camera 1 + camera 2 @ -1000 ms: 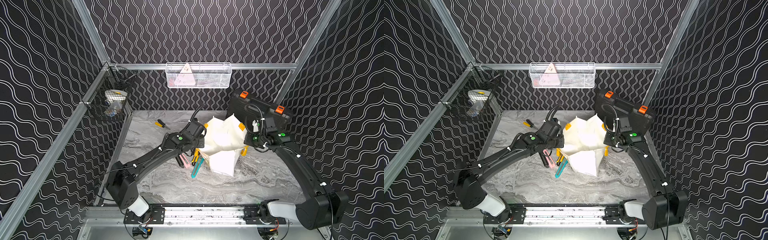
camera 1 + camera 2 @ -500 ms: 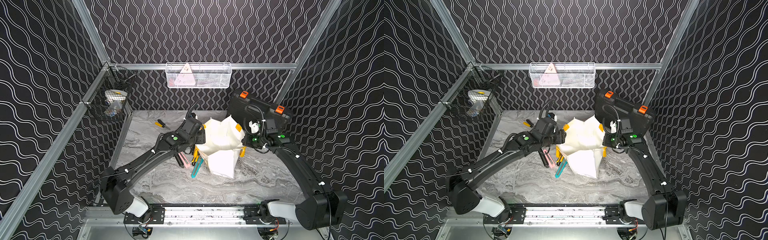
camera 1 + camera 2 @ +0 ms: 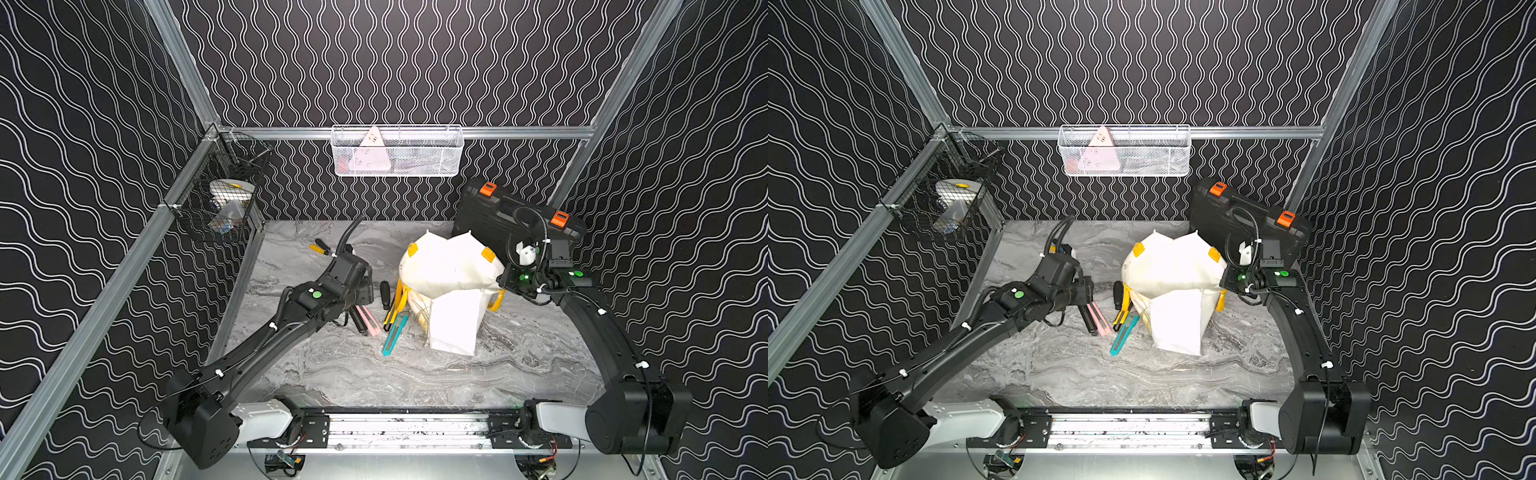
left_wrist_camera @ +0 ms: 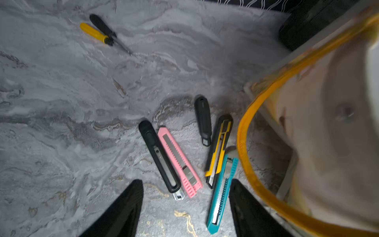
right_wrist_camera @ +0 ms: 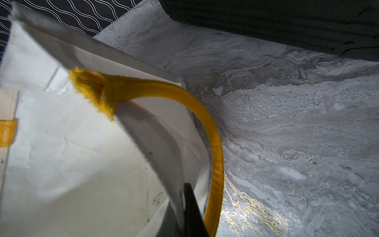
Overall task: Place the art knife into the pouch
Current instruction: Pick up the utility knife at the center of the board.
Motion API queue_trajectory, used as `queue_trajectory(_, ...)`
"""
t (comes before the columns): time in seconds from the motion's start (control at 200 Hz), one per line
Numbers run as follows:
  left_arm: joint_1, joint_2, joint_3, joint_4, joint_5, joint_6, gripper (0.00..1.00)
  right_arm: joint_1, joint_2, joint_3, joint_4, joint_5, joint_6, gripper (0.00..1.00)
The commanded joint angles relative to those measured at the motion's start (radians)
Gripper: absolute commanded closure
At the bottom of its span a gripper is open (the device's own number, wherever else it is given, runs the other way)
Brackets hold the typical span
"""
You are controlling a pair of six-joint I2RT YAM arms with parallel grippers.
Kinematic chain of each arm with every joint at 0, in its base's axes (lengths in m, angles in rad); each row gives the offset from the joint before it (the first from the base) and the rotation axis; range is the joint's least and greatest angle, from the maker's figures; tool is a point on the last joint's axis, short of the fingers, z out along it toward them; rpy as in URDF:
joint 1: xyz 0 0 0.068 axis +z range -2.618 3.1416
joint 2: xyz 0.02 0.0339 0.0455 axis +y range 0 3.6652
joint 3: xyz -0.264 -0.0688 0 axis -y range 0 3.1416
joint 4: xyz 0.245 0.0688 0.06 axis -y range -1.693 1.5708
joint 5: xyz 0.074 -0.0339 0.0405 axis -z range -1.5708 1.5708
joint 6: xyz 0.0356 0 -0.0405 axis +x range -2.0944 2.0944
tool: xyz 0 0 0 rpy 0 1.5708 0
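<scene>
Pouch stands just right of centre in both top views, its white cloth mouth pulled wide. I have my right pincer clamped together on the rim at the pouch's right-hand edge, beside a yellow handle.

The knives lie outside it, on the grey marbled counter just left of the pouch, near mid-frame. A long black art knife and a pink art knife lie side by side, touching. Closer to the pouch are a short black art knife, a yellow-and-black art knife and a teal art knife lying against it.

My left pincer hangs over the black and pink pair, jaws apart, nothing between them.

A yellow-handled screwdriver and a black-handled screwdriver lie together, well apart from the knives, toward the back wall. A black hard case with orange latches leans behind the pouch, upper right of centre.
</scene>
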Motion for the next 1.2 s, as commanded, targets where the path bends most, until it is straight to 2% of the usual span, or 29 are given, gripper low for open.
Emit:
queue_trajectory(0.0, 0.003, 0.013, -0.055, 0.034, 0.016, 0.002, 0.29, -0.019, 0.004, -0.001, 0.048, -0.037, 0.006, 1.0)
queue_trajectory(0.23, -0.031, 0.083, -0.154, 0.161, 0.059, 0.001, 0.27, -0.034, -0.015, -0.05, 0.068, -0.041, 0.007, 1.0)
queue_trajectory(0.42, -0.112, 0.223, -0.125, 0.232, 0.053, -0.005, 0.27, -0.036, -0.047, -0.077, 0.079, -0.012, 0.004, 1.0)
queue_trajectory(0.59, -0.117, 0.31, -0.131, 0.319, 0.081, -0.01, 0.27, -0.037, -0.081, -0.099, 0.073, 0.039, 0.009, 1.0)
queue_trajectory(0.79, -0.117, 0.416, -0.084, 0.389, 0.119, -0.001, 0.28, -0.036, -0.092, -0.098, 0.069, 0.031, 0.009, 1.0)
queue_trajectory(1.041, -0.127, 0.503, -0.034, 0.408, 0.131, 0.01, 0.29, -0.036, -0.09, -0.1, 0.076, 0.017, 0.012, 1.0)
queue_trajectory(1.196, -0.131, 0.561, 0.0, 0.392, 0.121, 0.01, 0.34, -0.036, -0.092, -0.097, 0.076, 0.01, 0.011, 1.0)
